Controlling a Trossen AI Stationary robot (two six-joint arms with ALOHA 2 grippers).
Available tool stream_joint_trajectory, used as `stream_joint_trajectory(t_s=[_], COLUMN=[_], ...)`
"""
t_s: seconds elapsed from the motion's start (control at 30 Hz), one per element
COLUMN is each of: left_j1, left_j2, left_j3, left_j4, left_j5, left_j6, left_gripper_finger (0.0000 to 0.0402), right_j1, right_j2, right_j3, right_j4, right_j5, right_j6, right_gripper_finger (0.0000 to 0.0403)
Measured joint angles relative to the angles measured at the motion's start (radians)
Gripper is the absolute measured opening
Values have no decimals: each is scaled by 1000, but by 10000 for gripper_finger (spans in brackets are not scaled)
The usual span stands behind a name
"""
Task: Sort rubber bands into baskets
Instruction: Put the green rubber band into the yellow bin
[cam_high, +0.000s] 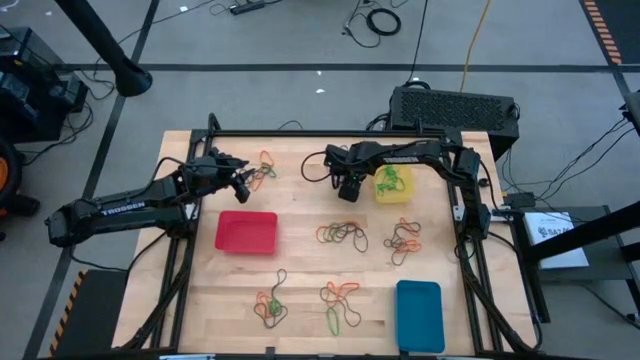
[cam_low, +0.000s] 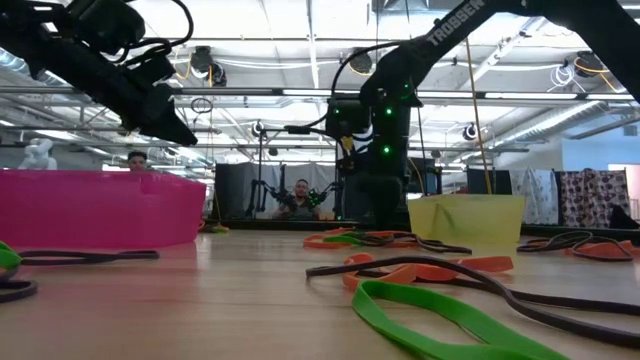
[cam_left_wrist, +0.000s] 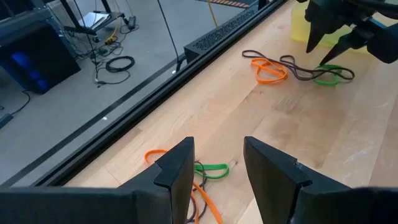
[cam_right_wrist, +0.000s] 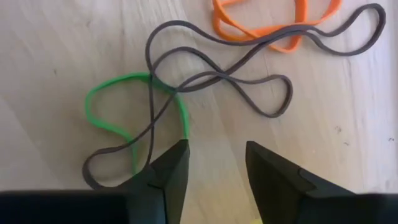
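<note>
Pale wood-grain table (cam_high: 300, 290), smooth and matte, scattered with thin flat rubber bands in tangled clusters of orange, green and dark brown. Lay in loose heaps: one by the far edge (cam_high: 264, 168), one mid-table (cam_high: 341, 235), one toward the right side (cam_high: 403, 240), two near the front edge (cam_high: 270, 303) (cam_high: 340, 300).

Held three shallow rectangular plastic baskets with rounded corners. Red basket (cam_high: 246, 231) sat left of centre, appeared bare inside. Yellow basket (cam_high: 393, 184), translucent, stood at the far right of centre with green bands bunched in it. Blue basket (cam_high: 419, 315) rested at the front right, nothing visible inside from above.

Hovered above the far-edge heap: left gripper (cam_left_wrist: 217, 163), dark angular fingers parted with a narrow gap, holding nothing, an orange and a green loop on the wood beneath. Poised just beside the yellow basket: right gripper (cam_right_wrist: 216, 165), fingers likewise apart and empty, directly above a green loop (cam_right_wrist: 115, 109) crossed by a long dark brown band (cam_right_wrist: 224, 74), with an orange band (cam_right_wrist: 273, 25) lying beyond.
</note>
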Motion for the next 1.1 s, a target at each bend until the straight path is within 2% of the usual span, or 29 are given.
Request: stream_joint_trajectory(t_s=[0.2, 0.47, 1.1], left_j1=[0, 0, 0], left_j2=[0, 0, 0], left_j3=[0, 0, 0], left_j4=[0, 0, -6], left_j5=[0, 0, 0], left_j6=[0, 2, 6], left_gripper_finger=[148, 148, 148], right_j1=[-9, -7, -10], right_j2=[9, 11, 1], right_j3=[0, -10, 36], right_j4=[17, 54, -69], right_j5=[-28, -84, -32], right_j6=[41, 80, 71], right_gripper_finger=[132, 129, 129])
